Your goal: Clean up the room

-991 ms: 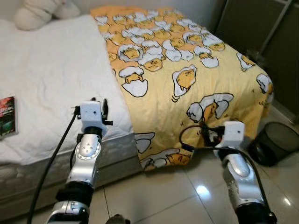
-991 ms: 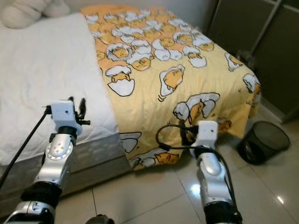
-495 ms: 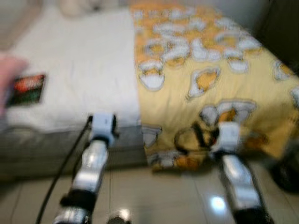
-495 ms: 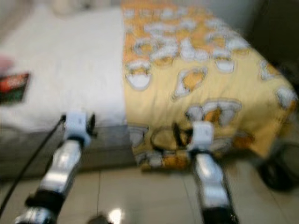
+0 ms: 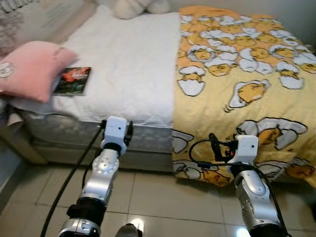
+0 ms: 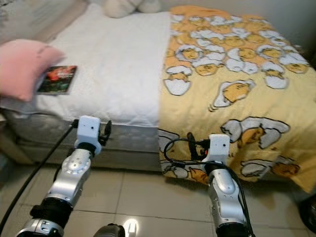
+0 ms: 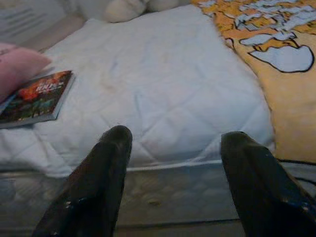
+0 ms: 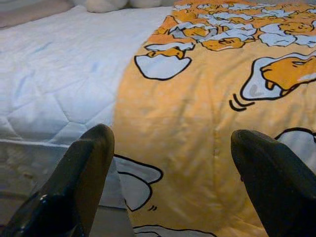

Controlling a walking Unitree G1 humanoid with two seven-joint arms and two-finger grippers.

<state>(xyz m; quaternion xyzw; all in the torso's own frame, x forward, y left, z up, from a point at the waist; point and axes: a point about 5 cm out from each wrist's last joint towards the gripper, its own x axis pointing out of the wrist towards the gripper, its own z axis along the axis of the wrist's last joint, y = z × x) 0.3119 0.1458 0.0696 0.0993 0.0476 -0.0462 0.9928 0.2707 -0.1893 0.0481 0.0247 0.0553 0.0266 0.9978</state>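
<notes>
A white bed [image 5: 133, 74] spans the frame, yellow blanket [image 5: 237, 84] spread flat right. The book [image 5: 72, 80] lies upper left beside a pink pillow [image 5: 29, 69], likely needing tidying. Left gripper [image 7: 170, 148] and right gripper [image 8: 170, 148] gape wide, empty, poised before the mattress edge.

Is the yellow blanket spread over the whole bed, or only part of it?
Only part. The yellow blanket covers the right side and hangs over the foot edge; the white mattress lies bare on the left.
</notes>
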